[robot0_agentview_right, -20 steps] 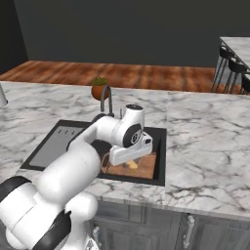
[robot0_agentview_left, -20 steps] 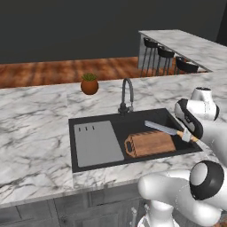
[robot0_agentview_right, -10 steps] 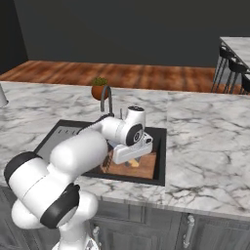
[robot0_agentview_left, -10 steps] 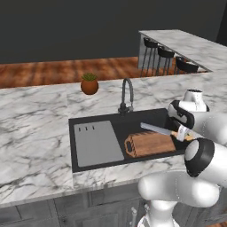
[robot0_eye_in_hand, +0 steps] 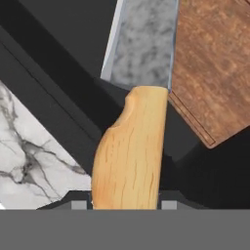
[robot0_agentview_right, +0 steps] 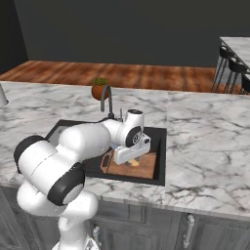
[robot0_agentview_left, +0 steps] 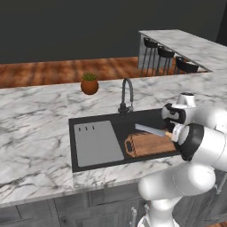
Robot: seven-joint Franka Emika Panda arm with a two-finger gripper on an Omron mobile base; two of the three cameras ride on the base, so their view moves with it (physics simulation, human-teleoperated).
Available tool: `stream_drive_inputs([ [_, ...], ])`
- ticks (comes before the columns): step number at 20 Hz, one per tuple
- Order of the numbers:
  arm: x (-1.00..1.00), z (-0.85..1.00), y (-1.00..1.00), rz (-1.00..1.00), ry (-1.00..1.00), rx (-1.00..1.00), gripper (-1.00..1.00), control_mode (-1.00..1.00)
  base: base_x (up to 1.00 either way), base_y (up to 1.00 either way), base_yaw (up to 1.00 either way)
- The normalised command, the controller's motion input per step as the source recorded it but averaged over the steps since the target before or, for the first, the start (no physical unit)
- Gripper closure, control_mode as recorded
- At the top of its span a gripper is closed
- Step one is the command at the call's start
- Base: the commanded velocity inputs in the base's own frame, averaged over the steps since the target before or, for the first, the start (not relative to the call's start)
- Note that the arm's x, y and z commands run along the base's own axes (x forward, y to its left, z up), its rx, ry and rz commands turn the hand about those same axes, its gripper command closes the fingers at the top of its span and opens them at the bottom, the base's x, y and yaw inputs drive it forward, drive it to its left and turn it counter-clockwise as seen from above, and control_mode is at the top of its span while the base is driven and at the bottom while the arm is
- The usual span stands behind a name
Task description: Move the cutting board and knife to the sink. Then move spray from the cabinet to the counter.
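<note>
The reddish-brown cutting board (robot0_agentview_left: 150, 144) (robot0_agentview_right: 147, 168) (robot0_eye_in_hand: 215, 63) lies flat inside the sink (robot0_agentview_left: 73, 122) (robot0_agentview_right: 161, 155), at its right side, handle toward the middle. My gripper (robot0_agentview_left: 171, 133) (robot0_agentview_right: 129, 155) (robot0_eye_in_hand: 123, 205) hangs low over the board's right end, shut on the knife (robot0_agentview_left: 149, 130) (robot0_eye_in_hand: 129, 151). It holds the pale wooden handle, and the grey blade points out over the basin. The marble counter (robot0_agentview_left: 35, 133) surrounds the sink. The spray is out of view; the cabinet is in view.
A dark curved faucet (robot0_agentview_left: 126, 95) (robot0_agentview_right: 105, 100) stands behind the basin. A potted plant (robot0_agentview_left: 89, 84) (robot0_agentview_right: 99, 88) sits on the counter behind it. A grey drainboard (robot0_agentview_left: 97, 142) fills the sink's left half. Bar stools (robot0_agentview_left: 166, 55) stand at the far right counter.
My gripper has shifted slightly left and lower over the sink with the knife still in it. The arm's elbow has swung forward. The board has not moved.
</note>
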Motion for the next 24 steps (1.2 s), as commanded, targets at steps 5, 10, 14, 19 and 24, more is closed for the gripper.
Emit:
stream_drive_inputs([
  [5, 0.39, -0.25, 0.1, 0.02, 0.0, 0.0, 1.0, -1.0, 0.0, 0.0, 0.0],
  [10, 0.36, -0.28, 0.0, 0.07, -0.01, 0.0, 1.0, -1.0, 0.0, 0.0, 0.0],
  [14, 0.41, -0.28, 0.0, 0.09, 0.0, 0.0, 1.0, -1.0, 0.0, 0.0, 0.0],
  [19, 0.34, -0.22, -0.02, 0.15, 0.0, 0.0, 1.0, -1.0, 0.0, 0.0, 0.0],
  [24, 0.24, -0.22, 0.0, 0.1, 0.0, 0.0, 1.0, -1.0, 0.0, 0.0, 0.0],
])
